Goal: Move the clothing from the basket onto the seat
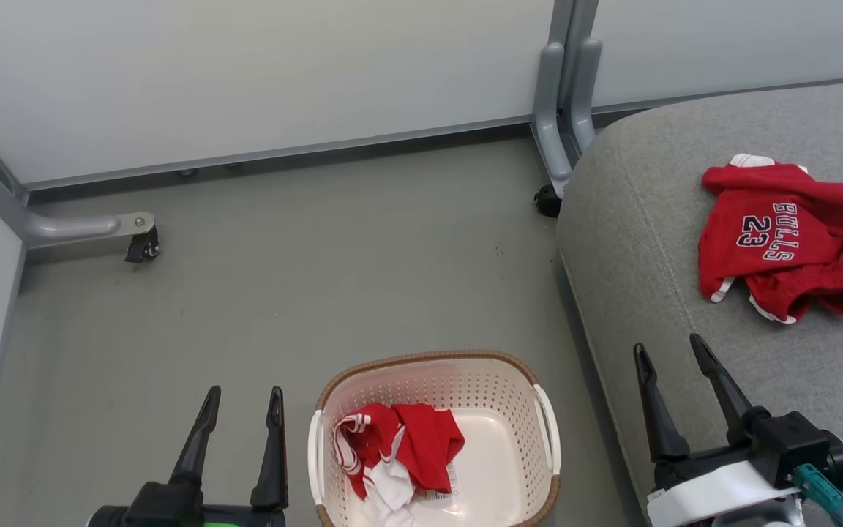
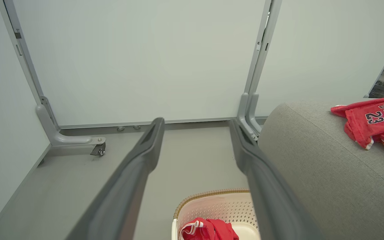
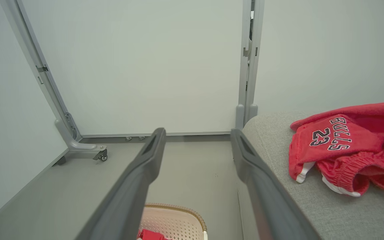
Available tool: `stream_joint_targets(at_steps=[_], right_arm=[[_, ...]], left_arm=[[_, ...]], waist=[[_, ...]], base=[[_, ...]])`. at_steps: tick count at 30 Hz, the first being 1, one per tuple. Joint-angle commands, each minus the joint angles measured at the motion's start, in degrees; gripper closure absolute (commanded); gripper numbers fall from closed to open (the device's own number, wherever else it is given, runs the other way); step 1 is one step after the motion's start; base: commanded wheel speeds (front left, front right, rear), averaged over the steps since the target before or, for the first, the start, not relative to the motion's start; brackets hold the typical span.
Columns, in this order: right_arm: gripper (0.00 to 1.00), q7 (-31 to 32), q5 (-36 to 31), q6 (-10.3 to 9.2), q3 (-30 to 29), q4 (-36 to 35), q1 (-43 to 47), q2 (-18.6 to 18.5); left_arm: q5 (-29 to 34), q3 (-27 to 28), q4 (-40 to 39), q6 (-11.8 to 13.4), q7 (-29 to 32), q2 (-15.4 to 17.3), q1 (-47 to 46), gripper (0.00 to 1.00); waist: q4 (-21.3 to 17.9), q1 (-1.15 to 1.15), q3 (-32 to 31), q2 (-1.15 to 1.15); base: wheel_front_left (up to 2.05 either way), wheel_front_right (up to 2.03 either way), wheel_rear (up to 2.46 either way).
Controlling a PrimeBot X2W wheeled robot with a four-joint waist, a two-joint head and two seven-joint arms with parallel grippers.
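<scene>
Jersey [image 1: 780, 234] crumpled at the seat's [image 1: 634, 241] right edge, lettering running far-to-near. Shorts [image 1: 407, 443] bunched against the basket's [image 1: 547, 432] left wall. Left gripper [image 1: 244, 389] and right gripper [image 1: 667, 341]: fingers apart, empty. Partition caster [image 1: 142, 250] well apart.

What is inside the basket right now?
One crumpled red garment with white trim lies in the left half of the basket. The right half is bare cream floor. Anything beneath the garment is covered and cannot be seen.
</scene>
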Motion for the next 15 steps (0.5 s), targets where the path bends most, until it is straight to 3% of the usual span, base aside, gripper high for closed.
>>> stream_joint_targets(at_steps=[1,8,15], right_arm=[[0.0,-0.18,0.34,-0.1,-0.29,-0.49,-0.76,0.11],[0.0,-0.17,-0.08,-0.1,-2.91,-2.23,-5.99,0.48],[0.0,-0.18,0.74,-0.1,-5.56,-4.09,-13.37,0.79]], left_arm=[[0.67,0.22,0.18,-0.51,0.0,0.09,-1.3,0.0],[2.88,-0.51,2.94,-3.03,0.01,0.1,-8.81,0.0],[7.68,-10.11,12.86,-4.41,0.0,4.26,-23.99,0.0]], waist=[[-0.62,0.0,1.43,0.0],[-2.85,0.0,10.32,0.0],[-4.75,0.0,21.24,0.0]], base=[[0.0,0.0,0.0],[0.0,0.0,0.0],[0.0,0.0,0.0]])
